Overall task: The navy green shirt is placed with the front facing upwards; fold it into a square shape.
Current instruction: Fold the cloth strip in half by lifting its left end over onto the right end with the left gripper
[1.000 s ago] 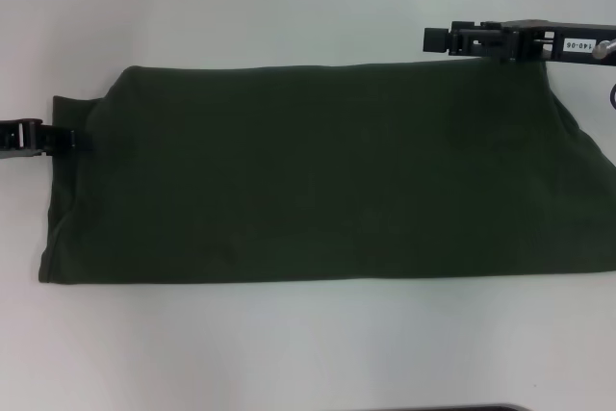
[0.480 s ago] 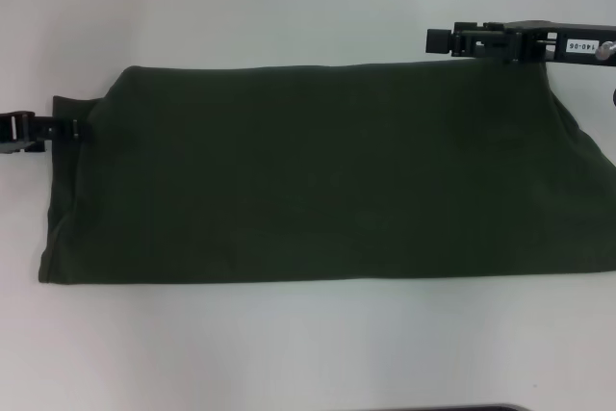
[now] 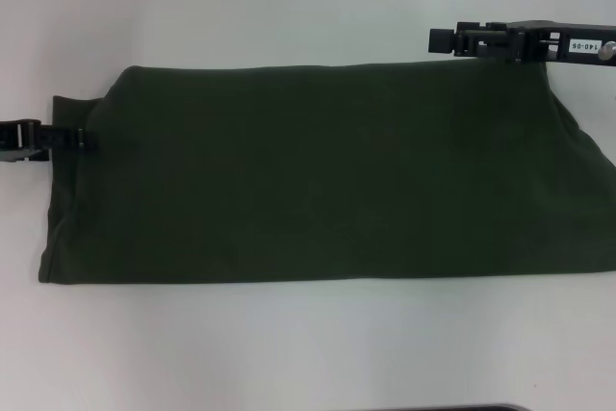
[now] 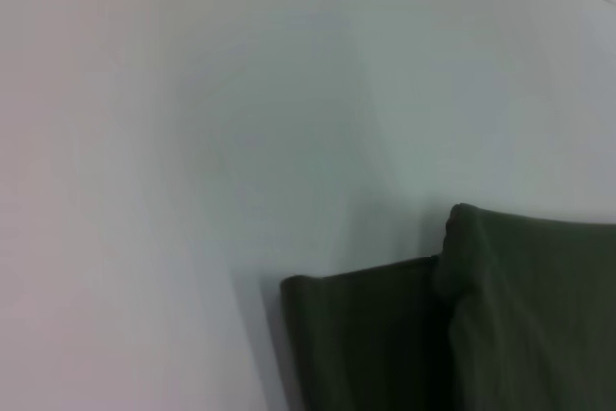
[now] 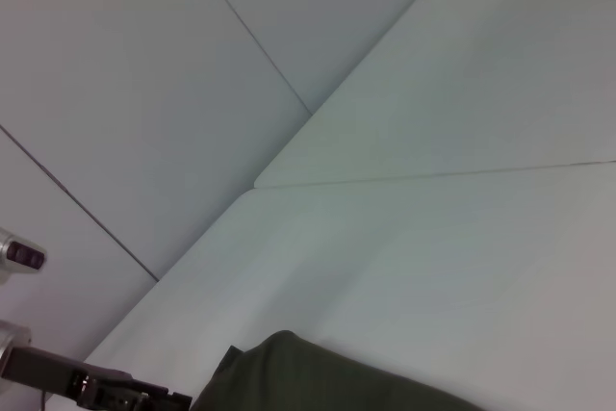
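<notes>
Head view: navy green shirt (image 3: 318, 175) folded into wide plain-green band.

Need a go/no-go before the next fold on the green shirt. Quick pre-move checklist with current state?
1. Dark olive-green cotton shirt lies flat as a long folded band, plain side up: ok.
2. Left gripper at the band's left end edge: ok.
3. Left grip on fabric: none.
4. Right gripper at the far edge near the right end, beyond the cloth: not ok for a pinch.
5. Right end of the shirt runs out of the head view: cannot tell.
6. White table around the shirt: ok.
</notes>
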